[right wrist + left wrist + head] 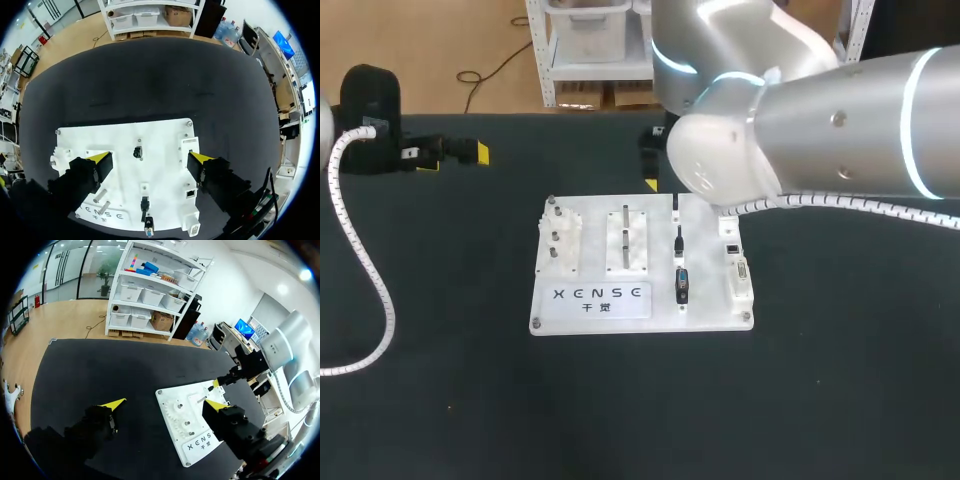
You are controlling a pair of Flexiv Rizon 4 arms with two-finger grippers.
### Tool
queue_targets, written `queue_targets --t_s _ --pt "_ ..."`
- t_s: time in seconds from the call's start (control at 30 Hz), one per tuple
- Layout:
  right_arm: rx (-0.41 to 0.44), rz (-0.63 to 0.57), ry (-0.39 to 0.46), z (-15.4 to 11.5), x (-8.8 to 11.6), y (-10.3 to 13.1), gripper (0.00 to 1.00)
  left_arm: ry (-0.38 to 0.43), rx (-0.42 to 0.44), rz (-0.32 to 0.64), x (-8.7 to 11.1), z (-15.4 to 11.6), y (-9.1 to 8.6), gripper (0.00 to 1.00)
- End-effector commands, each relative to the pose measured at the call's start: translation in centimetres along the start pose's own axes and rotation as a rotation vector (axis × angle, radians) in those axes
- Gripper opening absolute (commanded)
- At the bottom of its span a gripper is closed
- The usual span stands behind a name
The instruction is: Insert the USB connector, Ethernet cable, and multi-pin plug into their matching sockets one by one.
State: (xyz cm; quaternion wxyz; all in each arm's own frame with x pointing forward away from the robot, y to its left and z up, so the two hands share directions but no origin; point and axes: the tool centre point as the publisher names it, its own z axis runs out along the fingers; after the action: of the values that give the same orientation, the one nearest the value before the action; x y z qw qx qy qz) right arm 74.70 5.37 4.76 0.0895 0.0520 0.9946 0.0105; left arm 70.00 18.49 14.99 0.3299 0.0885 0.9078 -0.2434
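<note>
The multi-pin plug, black with a bluish face, is lying in a row of holders on the white board, nearest the board's front edge; the Ethernet cable is sitting just behind it and the USB connector behind that, all three loose from the sockets that are running along the board's right edge beside them. In my right wrist view the same row is showing under my right gripper, which is hanging over the board with its yellow-tipped fingers spread wide, holding nothing and touching nothing; the plug is lying near the board's printed edge. My right arm is coming in over the board's far right corner and hiding part of that gripper from the head camera. My left gripper is also standing open and empty, hovering above the black table well to the left of the board, which is lying flat near the table's middle
</note>
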Motion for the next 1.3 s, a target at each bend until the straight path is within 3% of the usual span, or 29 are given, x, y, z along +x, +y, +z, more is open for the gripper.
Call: queue_targets --t_s 0.03,0.37,0.5,0.57,0.63,0.8,1.3 --pt "-0.016 -0.002 0.006 0.1 -0.1 -0.1 1.0 0.0 0.0 0.0 0.0 0.0 0.0 1.0" --pt "0.005 -0.081 0.031 0.8 -0.1 0.9 1.0 0.0 0.0 0.0 0.0 0.0 0.0 1.0" --pt "0.018 -0.087 0.038 1.1 0.0 0.9 0.96 0.0 0.0 0.0 0.0 0.0 0.0 1.0" --pt "0.032 -0.088 0.042 1.3 0.0 1.0 1.0 0.0 0.0 0.0 0.0 0.0 0.0 1.0" --pt "0.043 -0.088 0.042 1.6 0.0 1.0 0.92 0.0 0.0 0.0 0.0 0.0 0.0 1.0" --pt "0.062 -0.085 0.057 2.1 0.2 0.9 0.52 0.0 0.0 0.0 0.0 0.0 0.0 1.0" --pt "0.066 -0.054 0.08 3.1 0.2 0.5 0.26 0.0 0.0 0.0 0.0 0.0 0.0 1.0"
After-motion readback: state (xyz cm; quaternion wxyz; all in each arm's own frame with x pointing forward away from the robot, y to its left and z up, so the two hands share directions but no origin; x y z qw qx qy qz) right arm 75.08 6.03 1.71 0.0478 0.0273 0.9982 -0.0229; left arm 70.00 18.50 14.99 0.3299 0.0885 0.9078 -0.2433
